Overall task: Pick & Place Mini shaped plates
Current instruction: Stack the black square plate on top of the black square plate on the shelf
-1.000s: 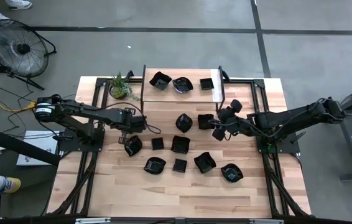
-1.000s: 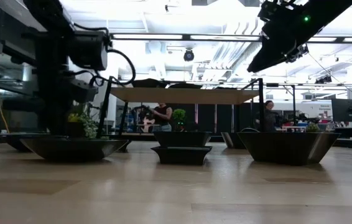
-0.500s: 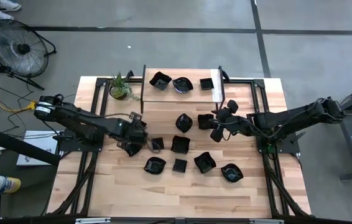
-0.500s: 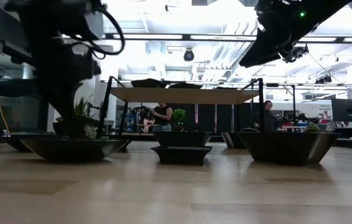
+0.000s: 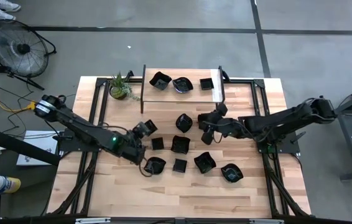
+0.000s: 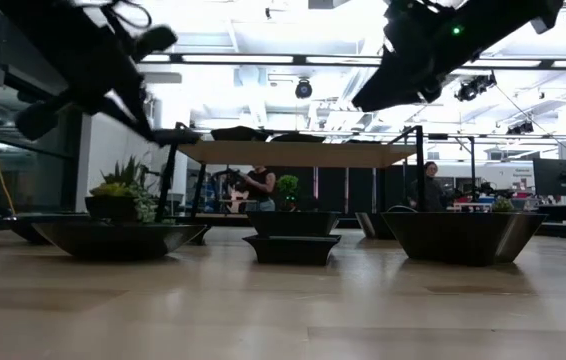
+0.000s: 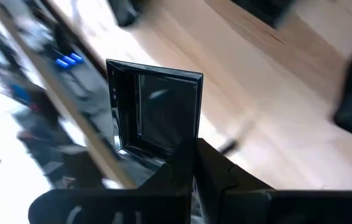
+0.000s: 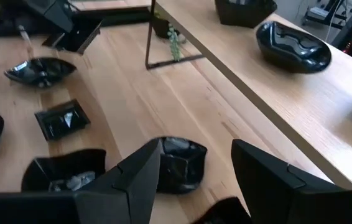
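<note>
The left gripper (image 7: 191, 163) is pinching a square black plate (image 7: 156, 106) by its edge and carrying it above the table (image 5: 163, 186), near the table's middle-left. The right gripper (image 8: 194, 165) is hovering with its fingers part open and empty over a wavy-rimmed plate (image 8: 182, 163) near the middle of the table. More black plates are lying across the wood, and three are sitting on the raised shelf (image 5: 163, 93) at the back, beside a potted plant (image 5: 120, 87).

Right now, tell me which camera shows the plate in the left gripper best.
The left wrist view: the square plate shows large near its middle, pinched by the left gripper. The high view shows it small; the low view hardly shows it, and the right wrist view shows it at the upper left.
</note>
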